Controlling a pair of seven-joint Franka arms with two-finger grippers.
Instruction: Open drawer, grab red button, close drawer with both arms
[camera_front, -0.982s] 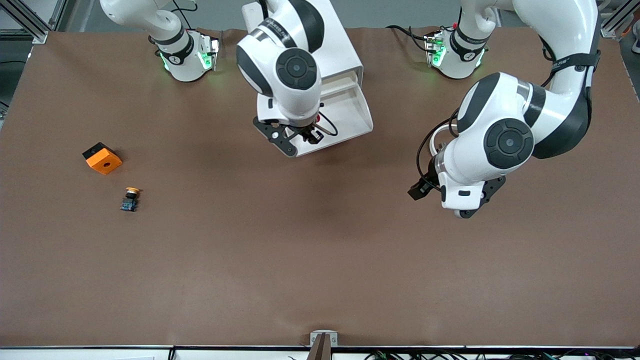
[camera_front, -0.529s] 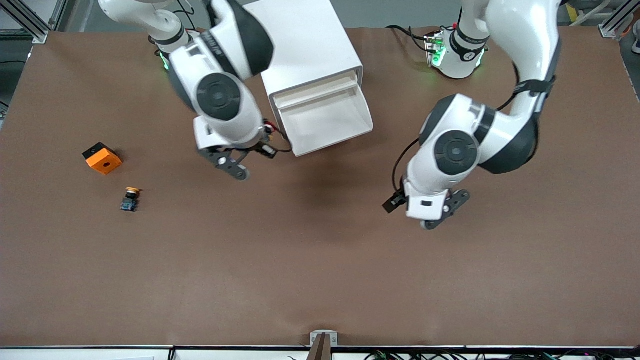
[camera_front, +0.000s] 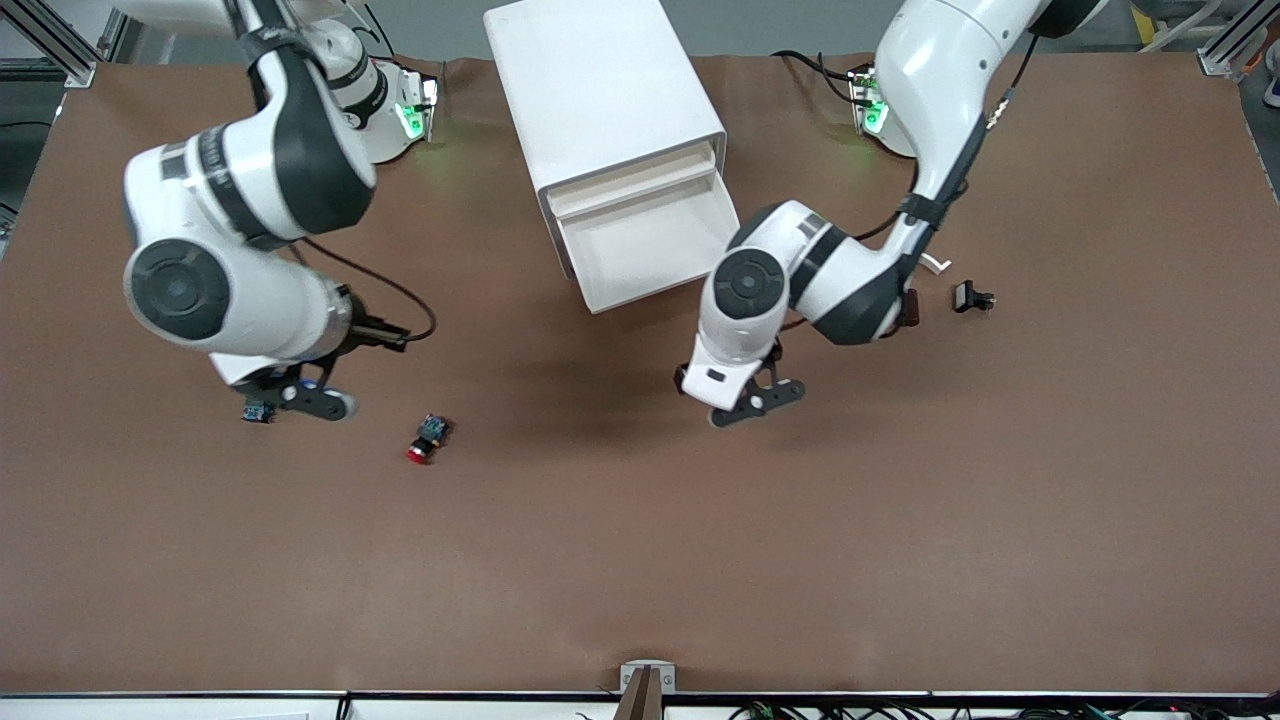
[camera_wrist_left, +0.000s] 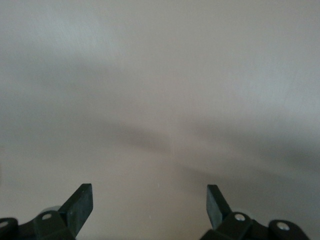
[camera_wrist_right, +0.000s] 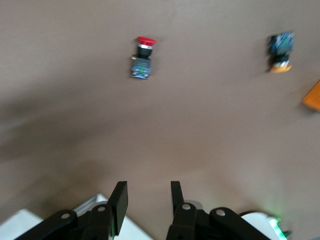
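The red-capped button (camera_front: 428, 439) lies on its side on the bare table, nearer to the front camera than the open drawer (camera_front: 655, 250). It also shows in the right wrist view (camera_wrist_right: 142, 57). My right gripper (camera_front: 292, 394) hangs over the table toward the right arm's end, apart from the button. Its fingers (camera_wrist_right: 120, 200) stand a little apart with nothing between them. My left gripper (camera_front: 745, 395) hangs over the table just in front of the drawer, wide open and empty (camera_wrist_left: 150, 200). The drawer's tray looks empty.
The white cabinet (camera_front: 600, 90) stands at the back middle. A yellow-orange-capped button (camera_wrist_right: 280, 52) peeks out under my right hand (camera_front: 258, 410). An orange cube's corner (camera_wrist_right: 312, 97) shows beside it. A small black part (camera_front: 972, 298) lies toward the left arm's end.
My right arm has swung from over the drawer toward its own end of the table; the red button now lies on the table. My left arm has moved toward the drawer's front.
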